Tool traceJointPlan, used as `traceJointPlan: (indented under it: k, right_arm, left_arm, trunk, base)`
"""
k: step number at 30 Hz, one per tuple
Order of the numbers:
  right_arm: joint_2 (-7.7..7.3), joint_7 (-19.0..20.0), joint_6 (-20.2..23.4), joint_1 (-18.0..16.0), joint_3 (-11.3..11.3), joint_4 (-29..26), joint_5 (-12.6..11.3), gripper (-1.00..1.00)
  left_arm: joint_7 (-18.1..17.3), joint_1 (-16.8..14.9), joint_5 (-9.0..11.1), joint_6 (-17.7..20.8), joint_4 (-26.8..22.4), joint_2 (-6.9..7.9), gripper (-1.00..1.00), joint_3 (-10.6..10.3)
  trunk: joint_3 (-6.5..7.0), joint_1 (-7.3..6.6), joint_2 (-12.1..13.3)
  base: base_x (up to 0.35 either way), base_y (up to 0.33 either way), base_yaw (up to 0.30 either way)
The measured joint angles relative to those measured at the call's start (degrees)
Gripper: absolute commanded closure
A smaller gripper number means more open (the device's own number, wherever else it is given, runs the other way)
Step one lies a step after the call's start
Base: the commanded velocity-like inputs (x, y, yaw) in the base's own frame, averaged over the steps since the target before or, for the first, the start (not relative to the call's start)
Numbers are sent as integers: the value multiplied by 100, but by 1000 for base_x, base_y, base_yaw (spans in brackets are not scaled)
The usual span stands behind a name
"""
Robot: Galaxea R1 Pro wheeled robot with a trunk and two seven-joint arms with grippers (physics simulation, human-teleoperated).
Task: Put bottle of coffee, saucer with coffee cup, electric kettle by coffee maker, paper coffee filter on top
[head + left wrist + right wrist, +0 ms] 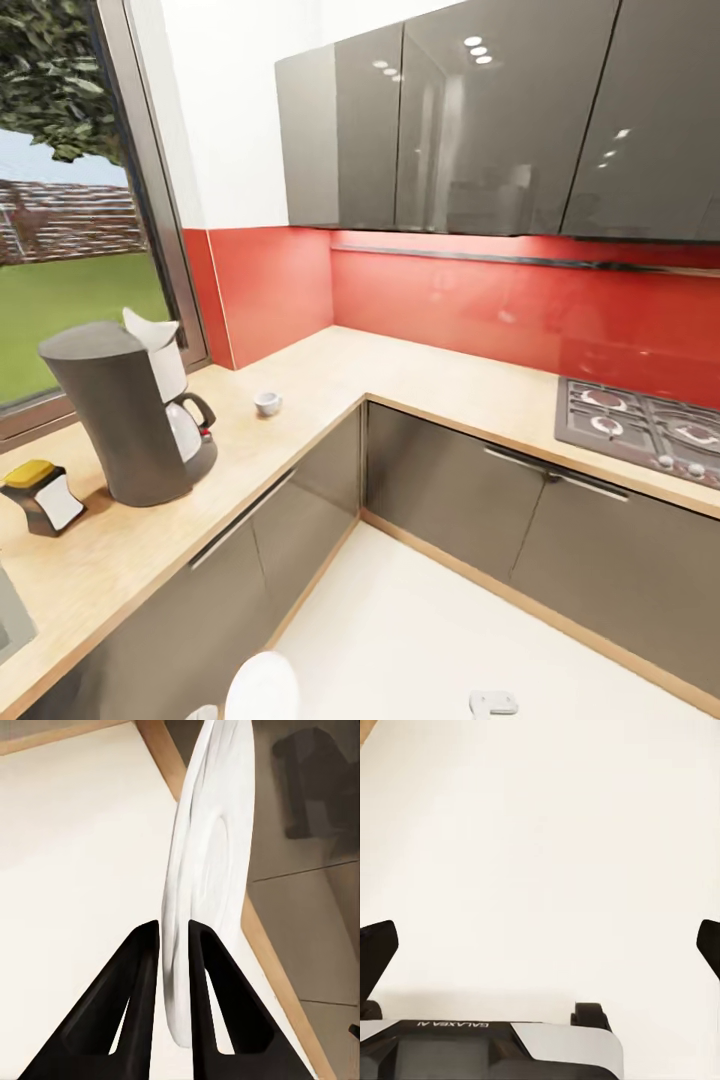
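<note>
Fingers [142,967] of our left gripper [173,934] pinched the saucer [206,870] by its rim, edge-on, low over the floor. Right gripper [540,945]: spread wide, empty. We judged the saucer stiff, light, slick, breakable; rim hold suited. Cup [267,402] stood right of the coffee maker [125,415].

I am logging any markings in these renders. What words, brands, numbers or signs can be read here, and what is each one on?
"GALAXEA AI": on the right arm's housing in the right wrist view, where it shows reversed.
The coffee maker, the small yellow-topped container, the stove and the saucer in the left gripper carry no readable text.
</note>
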Motion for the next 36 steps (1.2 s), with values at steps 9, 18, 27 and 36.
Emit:
traceJointPlan:
  k: [9, 18, 27, 36]
  right_arm:
    - [3, 0, 0, 0, 0, 0, 0, -100]
    - [2, 0, -1, 1, 0, 1, 0, -100]
    - [2, 0, -1, 6, 0, 1, 0, -100]
    - [-2, 0, 3, 5, 0, -2, 5, -100]
  left_arm:
    - [0, 0, 0, 0, 0, 0, 100, 0]
    - [0, 0, -1, 0, 0, -10, 100, 0]
    - [0, 0, 0, 0, 1, -17, 100, 0]
    - [0, -1, -1, 0, 10, -49, 100, -1]
  trunk:
    - [29, 0, 0]
    - [58, 1, 0]
    - [86, 1, 1]
    - [105, 1, 1]
  base:
    - [267, -176, 264]
    - [161, -236, 264]
    - [138, -249, 264]
    - [140, -250, 162]
